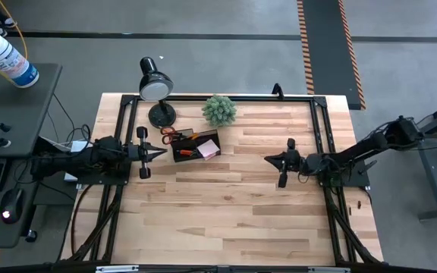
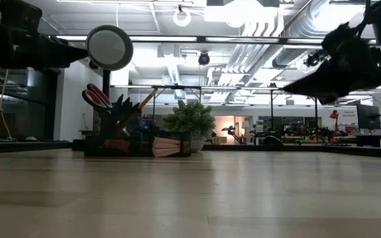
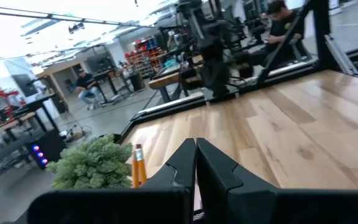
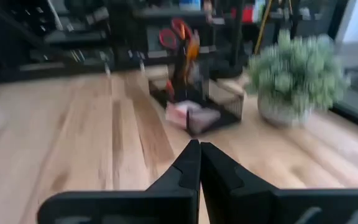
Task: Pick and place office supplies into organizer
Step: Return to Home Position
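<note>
A grey side desk (image 1: 21, 98) stands off the table's left edge and carries a white bottle (image 1: 6, 57) with a blue label. The left gripper (image 1: 160, 152) hangs over the table's left part, its claw pinched tight on nothing, tips aimed at the organizer (image 1: 196, 155) just beside it. The organizer sits near the far edge, left of the middle. The orange-handled scissors (image 1: 169, 133) stand in it handles up, leaning out over its left end. A yellow pencil (image 3: 138, 167) stands in it too, and a pink notepad (image 1: 209, 148) lies at its right end. Along the far edge behind it stand a black desk lamp (image 1: 155, 85) and a green plant (image 1: 219, 110). The pale wood table (image 1: 226, 212) lies bare toward the near edge. The right gripper (image 1: 268, 159) hangs over the right part, likewise pinched tight and empty, pointing left. Beyond the far edge runs grey floor with striped tape (image 1: 303, 38). The room behind holds workbenches, ceiling ducts and a seated person (image 3: 86, 84).
</note>
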